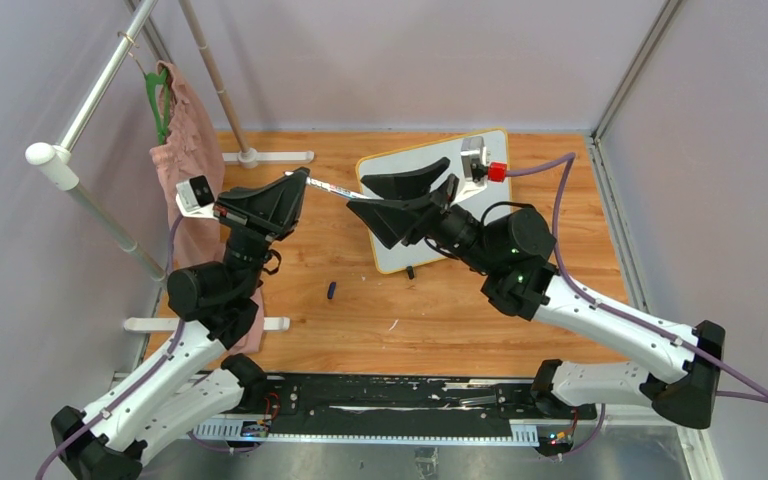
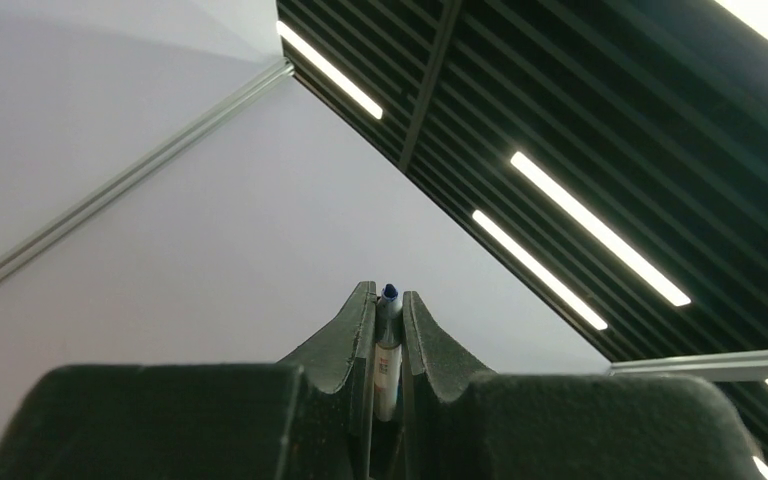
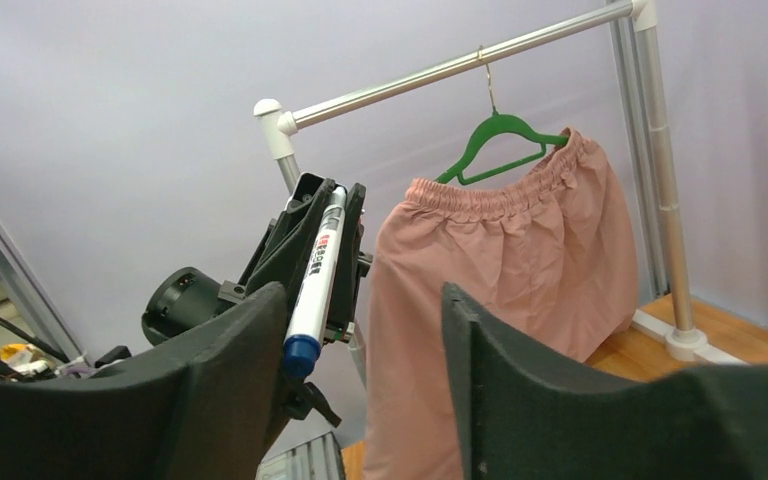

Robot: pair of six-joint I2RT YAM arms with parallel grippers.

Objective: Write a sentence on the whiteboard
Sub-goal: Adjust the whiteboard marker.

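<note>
Barely started, I'd say. The left end effector (image 1: 305, 178) is clenched on a white-barrelled marker (image 1: 335, 188) with a blue end. The right end effector (image 1: 357, 193) is spread wide near it. The glossy white whiteboard (image 1: 405, 160) with its yellow-orange rim lies at the back of the wooden desk (image 1: 440, 320), half hidden under the right arm. No sentence shows on the visible parts, so the writing's all still to do.
</note>
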